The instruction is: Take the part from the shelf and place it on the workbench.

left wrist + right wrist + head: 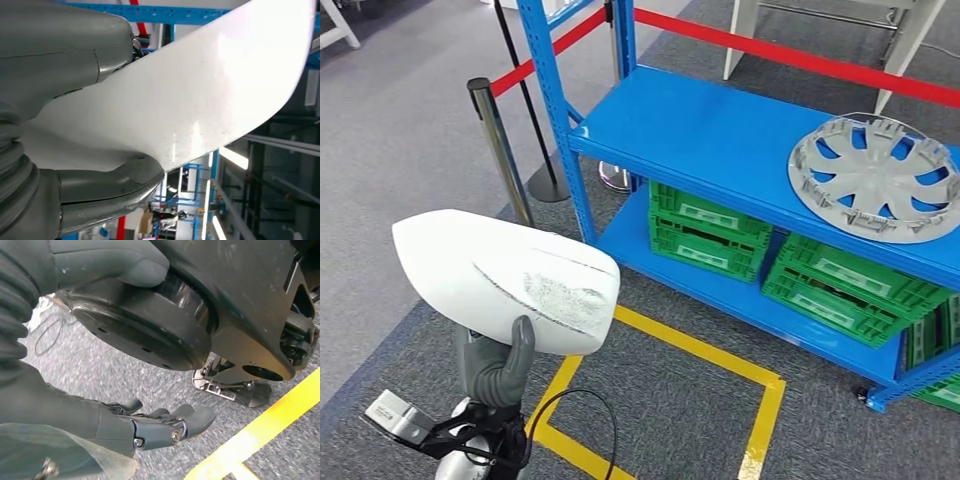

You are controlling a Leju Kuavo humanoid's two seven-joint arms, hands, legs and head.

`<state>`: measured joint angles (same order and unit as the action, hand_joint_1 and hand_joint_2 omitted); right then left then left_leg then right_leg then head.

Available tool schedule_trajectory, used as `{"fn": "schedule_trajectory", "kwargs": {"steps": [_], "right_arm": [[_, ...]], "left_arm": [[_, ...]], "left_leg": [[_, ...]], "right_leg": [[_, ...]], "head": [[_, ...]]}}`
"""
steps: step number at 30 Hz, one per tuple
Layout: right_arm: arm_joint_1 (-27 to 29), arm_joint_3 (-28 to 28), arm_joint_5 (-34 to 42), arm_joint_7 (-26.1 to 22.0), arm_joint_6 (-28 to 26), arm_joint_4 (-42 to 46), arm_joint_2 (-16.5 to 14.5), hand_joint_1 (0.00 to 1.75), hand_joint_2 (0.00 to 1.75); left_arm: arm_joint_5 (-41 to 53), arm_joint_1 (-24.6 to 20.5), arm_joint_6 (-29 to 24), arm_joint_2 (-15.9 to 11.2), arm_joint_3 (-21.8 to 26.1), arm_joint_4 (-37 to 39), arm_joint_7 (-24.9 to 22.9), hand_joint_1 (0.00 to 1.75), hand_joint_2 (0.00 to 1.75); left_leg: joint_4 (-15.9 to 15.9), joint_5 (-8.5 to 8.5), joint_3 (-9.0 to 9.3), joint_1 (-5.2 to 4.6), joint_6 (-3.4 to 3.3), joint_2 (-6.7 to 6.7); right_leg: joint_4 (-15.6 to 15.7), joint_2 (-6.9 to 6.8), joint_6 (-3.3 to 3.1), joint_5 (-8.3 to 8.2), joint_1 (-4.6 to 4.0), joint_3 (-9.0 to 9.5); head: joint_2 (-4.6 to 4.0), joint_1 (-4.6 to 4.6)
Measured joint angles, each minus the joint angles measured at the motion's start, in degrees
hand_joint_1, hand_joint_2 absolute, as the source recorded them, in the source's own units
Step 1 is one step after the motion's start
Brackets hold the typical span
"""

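— What sits closest to the lens?

— The left hand (56,125), grey and ribbed at the wrist, clamped on a smooth white elongated plastic shell part (211,95). In the left wrist view the thick grey thumb (113,187) presses one face of the part and another grey finger (75,55) lies along the opposite face, so the shell is wedged between them.

— And from the head view?

— The white part (501,275) is held up in the air above the grey carpet floor (667,420), lying roughly level, with a scuffed patch on its side. The left hand (495,365) grips it from underneath, one finger curling up over its lower edge. It is well apart from the blue metal shelf rack (697,130).

— What is on that rack?

— A silver plastic wheel cover (875,175) on the upper deck, green plastic crates (709,232) below. Yellow floor tape (697,350) marks a box beside it, and a red barrier belt (788,55) runs behind.

— The right hand?

— The right hand (151,425) hangs over the carpet, dark fingers stretched out nearly straight, holding nothing.
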<state>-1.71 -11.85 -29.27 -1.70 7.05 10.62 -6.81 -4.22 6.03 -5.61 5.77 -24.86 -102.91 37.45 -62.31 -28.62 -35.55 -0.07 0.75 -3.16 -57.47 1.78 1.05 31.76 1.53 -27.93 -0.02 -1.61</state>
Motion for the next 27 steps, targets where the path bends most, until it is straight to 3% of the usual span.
{"fn": "schedule_trajectory", "kwargs": {"steps": [1,3,4,5,7,9,12,14,16,18,19,20,21,23,24,25,27], "right_arm": [[0.06,-0.01,-0.02,-0.09,-0.06,0.00,0.01,0.00,1.75],[0.15,-0.02,-0.04,-0.24,-0.15,0.00,0.02,0.00,1.75],[0.16,-0.02,-0.03,-0.29,-0.20,0.00,0.02,0.00,1.75],[0.16,-0.02,0.00,-0.35,-0.30,0.00,0.02,0.00,1.75],[0.08,-0.02,0.19,-0.66,-0.56,0.00,0.01,0.00,1.75],[0.00,-0.02,0.23,-1.27,-1.21,-0.01,-0.03,0.00,1.75],[-0.06,0.02,-0.82,-2.26,-3.05,-0.03,-0.13,0.00,1.75],[-0.12,0.26,-1.76,-3.15,-4.76,0.01,-0.16,0.00,1.75],[-0.09,0.52,-2.08,-4.25,-6.44,0.04,-0.16,0.00,1.75],[-0.16,0.58,-2.14,-5.30,-7.07,0.04,-0.24,0.00,1.75],[-0.33,0.61,-2.28,-5.62,-7.02,0.04,-0.38,0.00,1.75],[-0.50,0.68,-2.47,-5.81,-6.93,0.05,-0.58,0.00,1.75],[-0.61,0.77,-2.65,-5.85,-6.85,0.05,-0.81,0.00,1.75],[-0.60,0.93,-2.88,-5.74,-6.66,0.07,-1.15,0.00,1.75],[-0.54,0.97,-2.93,-5.72,-6.51,0.07,-1.28,0.00,1.75],[-0.47,0.98,-2.94,-5.70,-6.38,0.08,-1.41,0.00,1.75],[-0.30,0.98,-2.94,-5.73,-6.16,0.10,-1.66,0.00,1.75]], "left_arm": [[-1.05,-0.27,1.20,-0.17,-0.31,-0.02,0.01,1.75,1.75],[-2.92,-0.63,3.82,-0.63,-0.96,-0.02,-0.02,1.75,1.75],[-3.47,-0.69,4.76,-0.86,-1.19,-0.02,-0.05,1.75,1.75],[-3.94,-0.77,5.46,-1.07,-1.39,-0.02,-0.10,1.75,1.75],[-4.69,-1.05,6.45,-1.32,-1.60,-0.02,-0.15,1.75,1.75],[-5.37,-1.38,7.24,-1.47,-1.70,-0.04,-0.05,1.75,1.75],[-5.84,-1.62,8.10,-1.64,-1.70,-0.16,0.14,1.75,1.75],[-5.91,-1.69,8.50,-1.69,-1.70,-0.41,0.41,1.75,1.75],[-5.79,-1.81,8.73,-1.68,-1.71,-0.75,0.91,1.75,1.75],[-5.70,-1.73,8.78,-1.68,-1.68,-0.98,1.26,1.75,1.75],[-5.70,-1.54,8.76,-1.67,-1.64,-1.08,1.34,1.75,1.75],[-5.70,-1.33,8.73,-1.66,-1.62,-1.20,1.39,1.75,1.75],[-5.66,-1.15,8.73,-1.65,-1.59,-1.32,1.43,1.75,1.75],[-5.47,-0.96,8.91,-1.62,-1.58,-1.48,1.44,1.75,1.75],[-5.32,-0.92,9.04,-1.61,-1.57,-1.54,1.43,1.75,1.75],[-5.19,-0.86,9.15,-1.61,-1.55,-1.62,1.43,1.75,1.75],[-5.07,-0.70,9.29,-1.60,-1.52,-1.79,1.43,1.75,1.75]], "left_leg": [[-3.28,-1.60,-1.49,0.01,0.31,1.56],[-10.63,-4.41,-4.92,0.22,0.65,2.64],[-12.56,-4.65,-5.78,0.28,0.64,2.72],[-12.44,-3.85,-5.68,0.30,0.55,2.75],[-6.19,0.14,-2.62,0.22,0.05,2.82],[0.24,2.48,0.64,-0.11,-0.76,3.12],[2.84,2.01,1.52,-0.57,-1.84,3.32],[3.81,1.92,1.76,-0.24,-2.26,3.27],[4.51,2.05,2.11,0.10,-2.56,3.17],[4.54,2.01,2.13,0.02,-2.80,3.05],[4.50,1.97,2.16,-0.03,-2.84,2.99],[4.42,1.90,2.22,-0.07,-2.85,2.87],[4.30,1.81,2.28,-0.07,-2.81,2.68],[3.91,1.52,2.33,-0.09,-2.51,2.17],[3.56,1.39,2.18,-0.18,-2.28,1.92],[3.31,1.36,1.97,-0.29,-2.01,1.75],[3.04,1.54,1.61,-0.39,-1.49,1.57]], "right_leg": [[-0.01,-0.88,-0.22,0.10,-0.11,0.03],[-0.03,-2.71,-0.59,0.34,-0.29,0.06],[-0.05,-3.51,-0.64,0.40,-0.35,0.15],[-0.06,-4.12,-0.65,0.49,-0.41,0.30],[-0.07,-4.87,-0.57,0.74,-0.50,0.78],[0.04,-5.18,-0.36,0.99,-0.59,0.79],[0.14,-5.35,0.40,0.86,-0.69,0.47],[-0.39,-4.80,0.83,1.53,-0.69,-0.10],[-4.85,-3.27,1.07,3.99,-0.64,-2.55],[-12.69,-2.17,1.27,6.77,-0.65,-6.81],[-15.42,-2.03,1.37,7.15,-0.65,-8.52],[-16.17,-1.98,1.45,6.36,-0.65,-9.32],[-14.55,-1.97,1.49,4.46,-0.62,-8.94],[-7.45,-1.74,1.49,0.10,-0.50,-6.17],[-4.23,-1.51,1.42,-0.99,-0.42,-4.74],[-2.38,-1.28,1.27,-1.31,-0.39,-3.92],[-1.58,-1.04,0.82,-1.09,-0.48,-3.47]], "head": [[0.00,-0.25],[0.00,-0.39],[0.00,-0.42],[0.00,-0.40],[0.00,-0.40],[0.00,-0.37],[0.00,-0.36],[0.00,-0.31],[0.00,-0.16],[0.00,-0.09],[0.00,-0.12],[0.00,-0.12],[0.00,-0.10],[0.00,-0.07],[0.00,-0.07],[0.00,-0.12],[0.00,-0.18]]}}
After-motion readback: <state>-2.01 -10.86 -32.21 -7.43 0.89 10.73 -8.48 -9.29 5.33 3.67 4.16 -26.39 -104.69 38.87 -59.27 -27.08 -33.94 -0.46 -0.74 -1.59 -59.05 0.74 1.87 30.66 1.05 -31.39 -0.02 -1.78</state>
